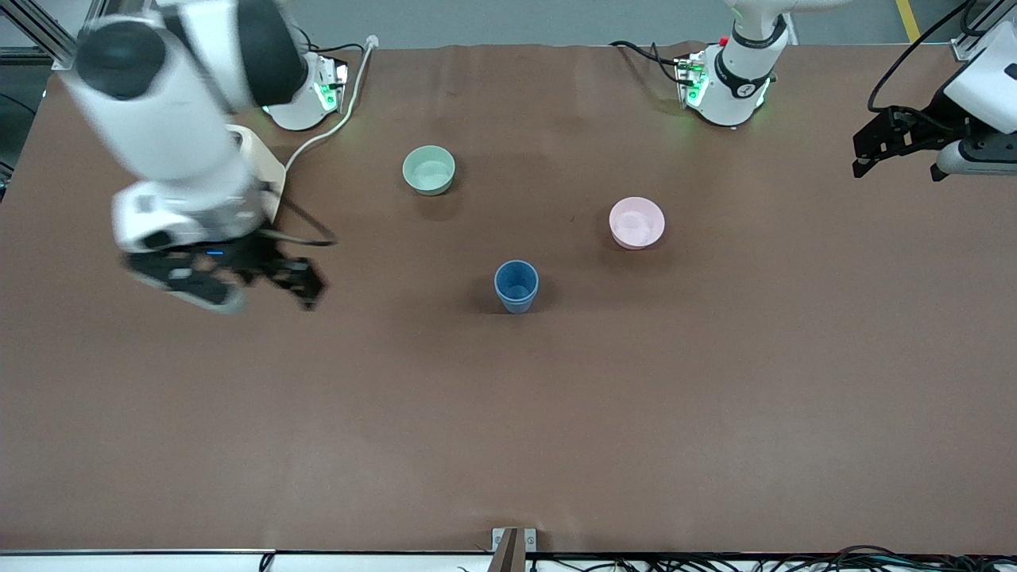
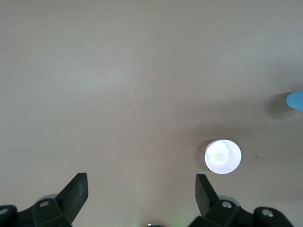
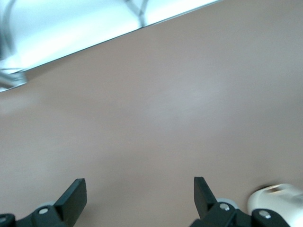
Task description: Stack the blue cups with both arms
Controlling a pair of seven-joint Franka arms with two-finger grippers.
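One blue cup (image 1: 516, 286) stands upright near the middle of the table; I cannot tell whether a second cup sits inside it, and no other blue cup shows. Its edge shows in the left wrist view (image 2: 295, 101). My right gripper (image 1: 262, 278) hangs open and empty over bare table toward the right arm's end, well apart from the cup. In the right wrist view (image 3: 138, 194) only table lies between its fingers. My left gripper (image 1: 894, 151) is open and empty over the left arm's end of the table, also seen in the left wrist view (image 2: 140, 189).
A pale green bowl (image 1: 429, 170) stands farther from the front camera than the cup. A pink bowl (image 1: 636, 222) stands toward the left arm's end and looks white in the left wrist view (image 2: 222, 156). A white box (image 1: 262, 163) with a cable lies near the right arm's base.
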